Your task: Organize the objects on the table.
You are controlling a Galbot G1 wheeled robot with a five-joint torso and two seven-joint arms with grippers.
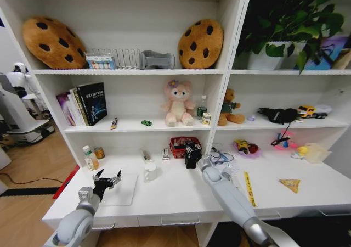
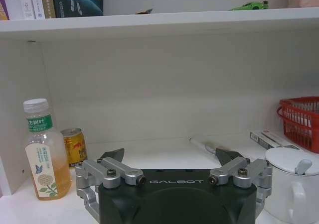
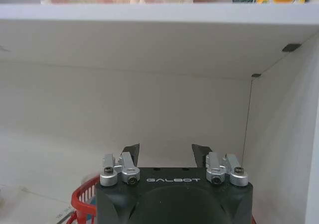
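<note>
Head view: the left gripper point(image 1: 107, 180) hovers low over the table point(image 1: 175, 200), fingers apart and empty; one white mug point(image 1: 149, 171) sits just beside it on the right-arm side. The right gripper point(image 1: 192, 153) reaches deeper, over one red basket point(image 1: 184, 146), so the right arm is nearer that.

Left wrist view: ahead of the spread fingers point(image 2: 112, 154) lie one pen point(image 2: 202, 145), long axis slanting across, one bottle point(image 2: 45, 152), and one can point(image 2: 74, 146).

Right wrist view: fingers point(image 3: 132, 152) apart, holding nothing, the basket rim point(image 3: 82, 196) beneath them.
</note>
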